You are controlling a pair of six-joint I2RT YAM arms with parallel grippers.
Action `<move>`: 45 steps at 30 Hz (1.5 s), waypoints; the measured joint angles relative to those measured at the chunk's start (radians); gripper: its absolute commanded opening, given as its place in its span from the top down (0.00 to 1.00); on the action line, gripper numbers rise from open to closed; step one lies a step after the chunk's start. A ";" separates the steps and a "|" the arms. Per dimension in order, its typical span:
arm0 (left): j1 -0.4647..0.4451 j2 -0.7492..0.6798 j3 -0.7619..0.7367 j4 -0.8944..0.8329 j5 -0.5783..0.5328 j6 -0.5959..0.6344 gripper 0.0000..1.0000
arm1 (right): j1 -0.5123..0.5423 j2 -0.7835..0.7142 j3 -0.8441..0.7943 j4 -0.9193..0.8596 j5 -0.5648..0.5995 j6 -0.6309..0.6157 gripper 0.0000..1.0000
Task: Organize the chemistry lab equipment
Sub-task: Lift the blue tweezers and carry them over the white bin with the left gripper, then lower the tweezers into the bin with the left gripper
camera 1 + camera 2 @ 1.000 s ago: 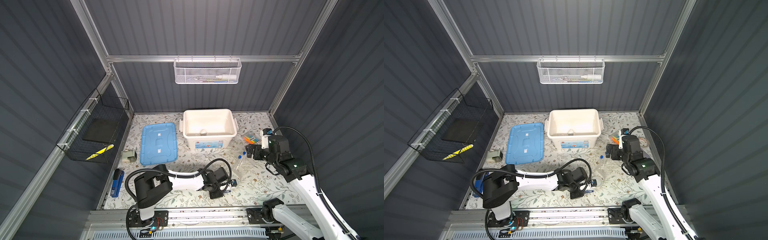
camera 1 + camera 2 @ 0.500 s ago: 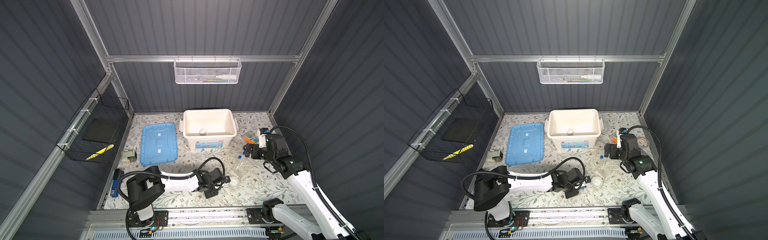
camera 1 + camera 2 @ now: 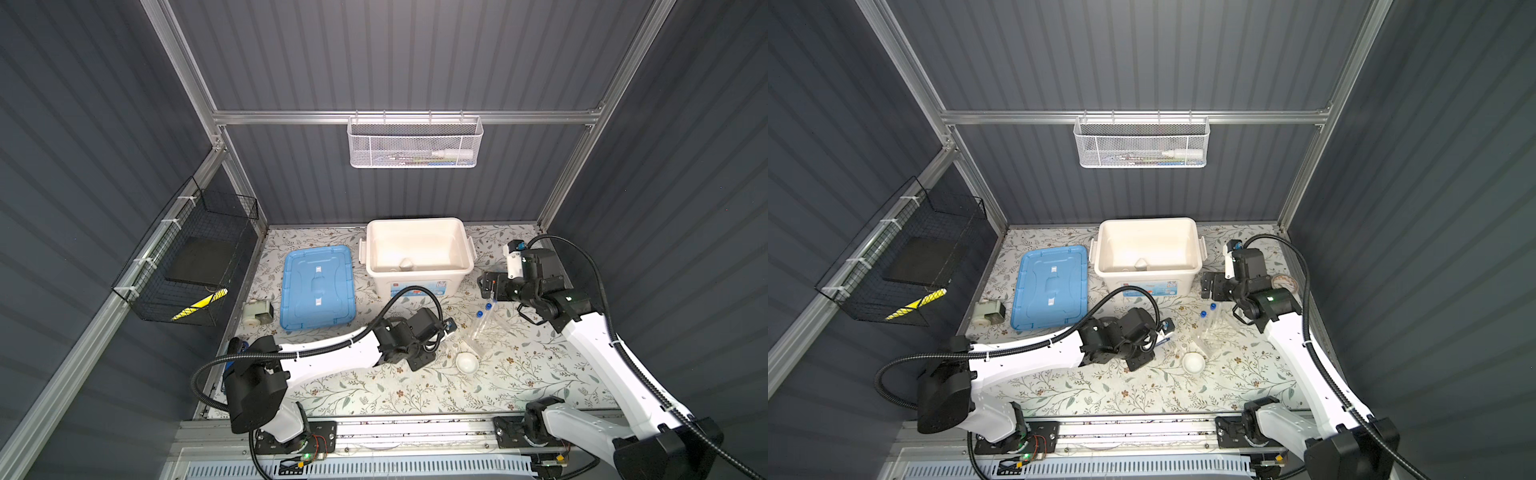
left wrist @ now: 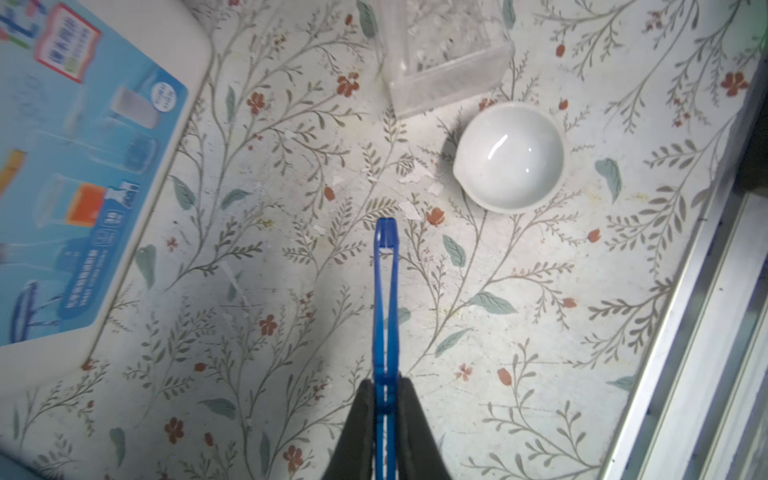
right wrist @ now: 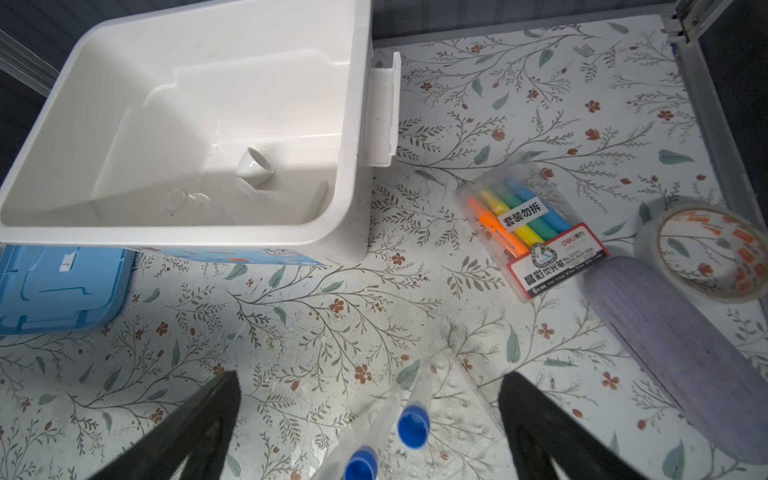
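left arm has backed off the small white dish [image 3: 466, 362] over the last second. The dish now sits fully exposed on the counter [image 3: 415, 395], just beside the clear rack [image 4: 449, 62]. The left claw [image 4: 384, 386] is clamped on the dark blue tweezers [image 4: 385, 299], tips together and pointing toward the dish; can't tell if they're clear of the surface. The right claw [image 5: 370, 380] has swung in toward the white bin [image 3: 415, 221], spread wide with nothing held, over the cap ends of two blue-capped tubes [image 5: 411, 424] standing in the rack. My read: the tweezers pick is done and the bin drop is next, with the right side lining up on a tube. The bin already holds a second dish [image 5: 254, 166] on its side and some clear glassware [image 5: 183, 201]. The blue lid [image 3: 318, 286] is off, flat beside the bin. The marker pack [image 5: 532, 232] and tape roll [image 5: 715, 249] are off to the side, not ours. Counter: floral liner, scuffed, white flecks. Room: dark ribbed panels, aluminium frame, white mesh basket [image 3: 415, 143] on the back wall, black wire basket [image 3: 187, 257] on the left wall.
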 measured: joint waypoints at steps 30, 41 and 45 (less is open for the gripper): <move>0.483 0.474 0.882 -0.207 0.166 0.061 0.84 | -0.012 0.275 0.209 0.011 -0.069 -0.018 0.01; 0.533 0.658 0.957 -0.224 0.219 0.060 0.83 | -0.012 0.193 0.174 -0.016 -0.052 0.092 0.01; 0.536 0.699 0.968 -0.223 0.239 0.053 0.83 | -0.012 0.169 0.147 -0.021 -0.040 0.122 0.01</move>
